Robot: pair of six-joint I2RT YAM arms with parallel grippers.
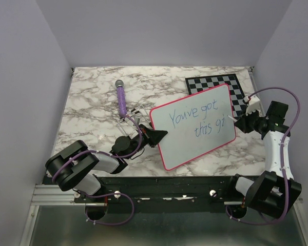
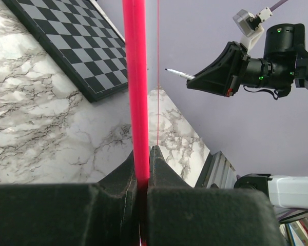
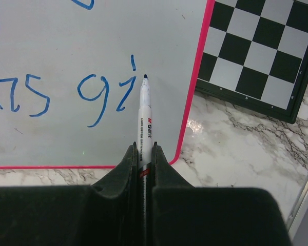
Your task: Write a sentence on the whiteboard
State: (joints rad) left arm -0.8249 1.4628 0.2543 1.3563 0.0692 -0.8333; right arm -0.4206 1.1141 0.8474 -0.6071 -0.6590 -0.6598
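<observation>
The whiteboard (image 1: 195,138), white with a pink-red rim, is held tilted on the marble table. My left gripper (image 1: 155,137) is shut on its left rim, which runs as a pink bar (image 2: 136,92) between the jaws. The blue sentence (image 1: 197,119) reads "You've got this gi" in two lines. My right gripper (image 1: 242,123) is shut on a white marker (image 3: 146,107). Its blue tip sits at the board just right of the "gi" letters (image 3: 105,95), near the board's right rim (image 3: 195,82).
A black-and-grey chessboard (image 1: 223,84) lies behind the whiteboard at the back right and also shows in the right wrist view (image 3: 262,51). A purple marker-like stick (image 1: 122,97) lies at the back left. Grey walls enclose the table.
</observation>
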